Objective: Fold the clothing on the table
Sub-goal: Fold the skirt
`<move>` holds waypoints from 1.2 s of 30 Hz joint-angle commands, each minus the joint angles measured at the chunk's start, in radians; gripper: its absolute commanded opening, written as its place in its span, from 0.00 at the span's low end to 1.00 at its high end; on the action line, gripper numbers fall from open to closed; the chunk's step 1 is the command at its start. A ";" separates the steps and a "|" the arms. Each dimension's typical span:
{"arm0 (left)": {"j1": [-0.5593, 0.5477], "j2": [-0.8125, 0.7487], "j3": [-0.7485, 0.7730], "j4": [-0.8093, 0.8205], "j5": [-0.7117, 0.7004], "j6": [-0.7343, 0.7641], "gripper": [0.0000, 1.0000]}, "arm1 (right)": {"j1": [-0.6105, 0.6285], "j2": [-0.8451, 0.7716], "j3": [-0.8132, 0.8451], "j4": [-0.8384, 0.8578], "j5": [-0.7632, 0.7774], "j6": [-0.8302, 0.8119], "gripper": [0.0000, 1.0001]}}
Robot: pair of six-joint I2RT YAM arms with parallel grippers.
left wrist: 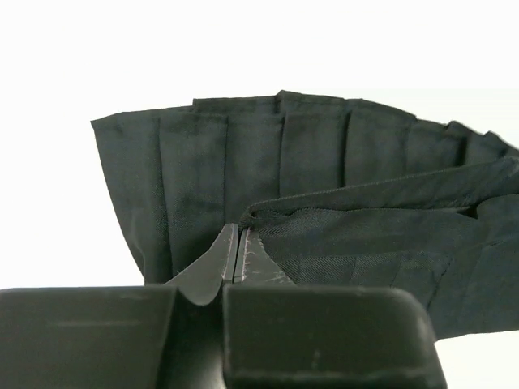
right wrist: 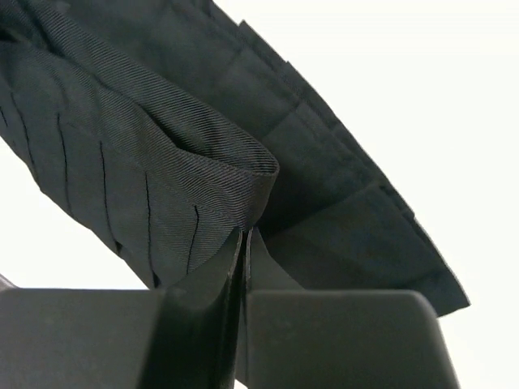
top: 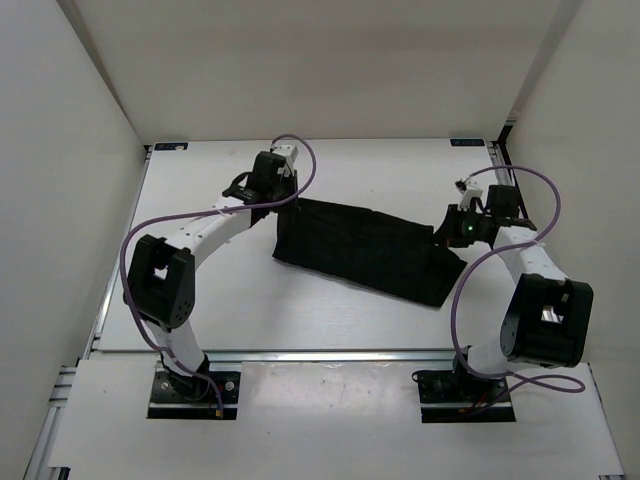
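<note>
The black pleated skirt point(top: 365, 250) is lying across the middle of the tabletop point(top: 350, 170). The left gripper point(left wrist: 237, 247) and right gripper point(right wrist: 246, 239) are each clamping an edge at opposite ends. It's looking light and floppy, probably sagging between holds, so the stitched edges are offering the firmest purchase.

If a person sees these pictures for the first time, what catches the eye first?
The black clothing lies as a long pleated strip across the middle of the white table. The left gripper and the right gripper each pinch one end of it, jaws shut.
</note>
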 commanded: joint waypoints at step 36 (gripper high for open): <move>-0.021 0.787 1.206 -0.230 -0.030 0.298 0.99 | 0.052 0.279 0.271 -0.026 0.087 0.038 0.91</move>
